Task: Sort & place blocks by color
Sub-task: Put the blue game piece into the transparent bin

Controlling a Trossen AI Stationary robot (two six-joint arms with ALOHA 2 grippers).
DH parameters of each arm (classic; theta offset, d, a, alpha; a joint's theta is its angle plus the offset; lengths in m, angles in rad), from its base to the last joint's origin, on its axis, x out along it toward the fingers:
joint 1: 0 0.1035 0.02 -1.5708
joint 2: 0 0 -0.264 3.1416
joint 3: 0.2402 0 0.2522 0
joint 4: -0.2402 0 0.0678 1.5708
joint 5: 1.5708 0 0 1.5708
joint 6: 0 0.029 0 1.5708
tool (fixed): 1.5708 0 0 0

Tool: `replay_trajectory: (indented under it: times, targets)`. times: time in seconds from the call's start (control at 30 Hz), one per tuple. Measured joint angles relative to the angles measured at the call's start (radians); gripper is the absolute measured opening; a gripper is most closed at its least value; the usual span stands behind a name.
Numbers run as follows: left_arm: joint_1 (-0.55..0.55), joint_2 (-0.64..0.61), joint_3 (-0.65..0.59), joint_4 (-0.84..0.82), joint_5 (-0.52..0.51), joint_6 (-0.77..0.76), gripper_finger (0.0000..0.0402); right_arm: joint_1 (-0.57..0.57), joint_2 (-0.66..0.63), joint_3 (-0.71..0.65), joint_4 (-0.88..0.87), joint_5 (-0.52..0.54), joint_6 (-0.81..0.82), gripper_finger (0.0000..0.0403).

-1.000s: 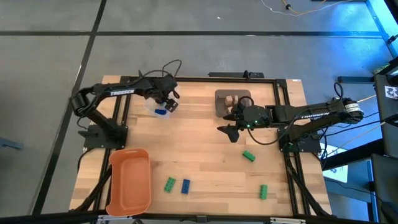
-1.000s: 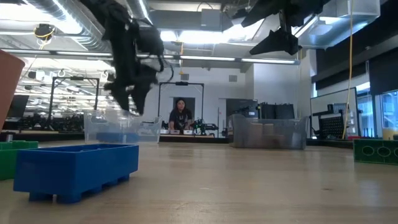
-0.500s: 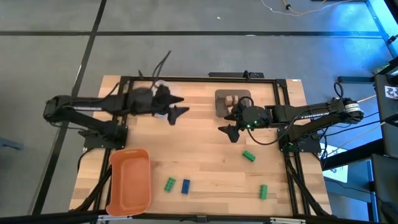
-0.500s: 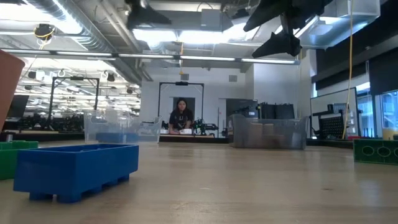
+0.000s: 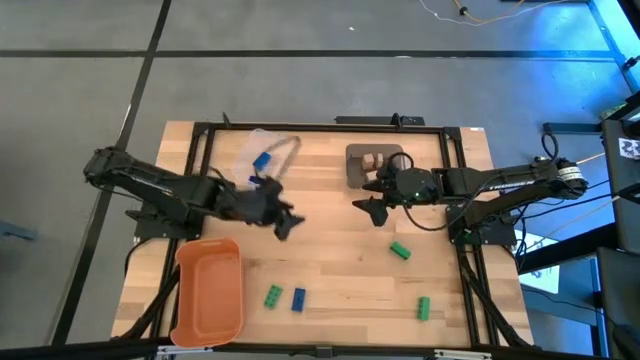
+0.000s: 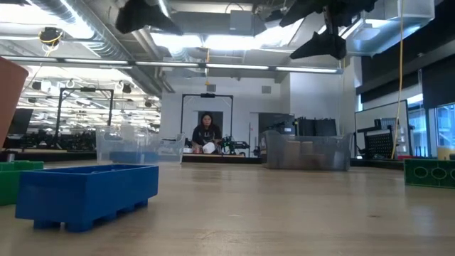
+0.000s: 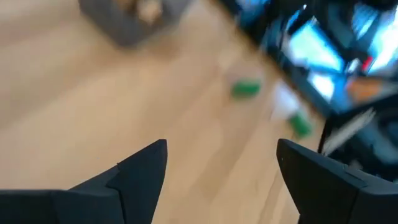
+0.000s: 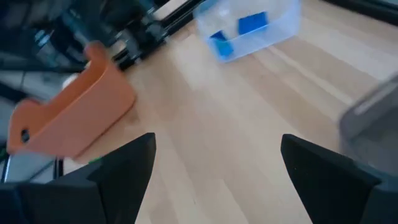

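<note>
My left gripper [image 5: 288, 222] [image 7: 221, 155] hangs open and empty above the table's middle-left, between the clear tub [image 5: 264, 153] and the orange tray [image 5: 210, 290]. My right gripper [image 5: 368, 211] [image 8: 217, 149] is open and empty too, just in front of the grey bin [image 5: 372, 163], which holds pale tan blocks. Two blue blocks lie in the clear tub. Flat on the wood near the front edge are a green block [image 5: 272, 295] and a blue block [image 5: 298, 298]. Two more green blocks [image 5: 400, 251] [image 5: 423, 308] lie to the right.
The orange tray sits at the table's near left corner. A black frame [image 5: 320, 126] borders the table. Bare wood stretches between the two grippers [image 5: 330, 250]. In the low view a person [image 6: 206, 135] sits far back in the room.
My left gripper rose from pointing down over the clear tub, swung partway toward level, and travelled toward the table's near edge and its middle. The tub with its blue blocks, hidden under it before, now shows. My right gripper stayed almost where it was.
</note>
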Motion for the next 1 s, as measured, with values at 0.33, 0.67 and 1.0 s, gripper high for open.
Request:
replay_trajectory:
  times: [0.33, 0.67, 1.0]
  targets:
    - [-0.198, 0.411, 0.329, -0.294, 0.052, -0.206, 0.0294, 0.0, -0.001, -0.001, -0.042, 0.054, 0.087, 0.0345]
    - [-0.308, 0.696, 0.5, -0.367, 0.055, -0.515, 0.0294, 0.0, -0.002, -0.001, -0.059, 0.055, 0.08, 0.0345]
    - [-0.343, 0.8, 0.501, -0.389, 0.082, -0.729, 0.0294, 0.0, -0.002, -0.001, -0.064, 0.056, 0.054, 0.0345]
